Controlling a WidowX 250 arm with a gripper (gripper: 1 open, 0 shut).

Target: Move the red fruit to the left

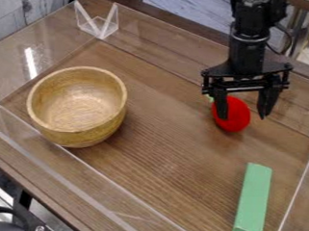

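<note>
A wooden table (155,175) edged by low clear plastic walls is seen from above and in front. A black robot arm comes straight down at about two o'clock in the view. Its gripper (244,99) is spread wide, with one finger on each side of the red fruit (231,115); nothing is pinched. Whether the fingertips touch the fruit cannot be told.

The red fruit rests on the table directly under the gripper, at roughly three o'clock from the middle of the table. It is small, round and matte. A small green stem tip shows at its upper left.

A round wooden bowl (77,105) sits at nine o'clock, well apart from the fruit and far larger than it. A flat green block (254,201) lies at five o'clock, near the front right wall. A small clear plastic stand (97,22) is seen at eleven o'clock.

The fruit is judged to be a light, hard plastic toy. Its shiny curved skin is likely to be slippery, and its round shape means it may roll once nudged or released. It is probably best taken across its widest middle, with the fingers closed evenly on opposite sides, so that it is not squeezed out upward or downward.
</note>
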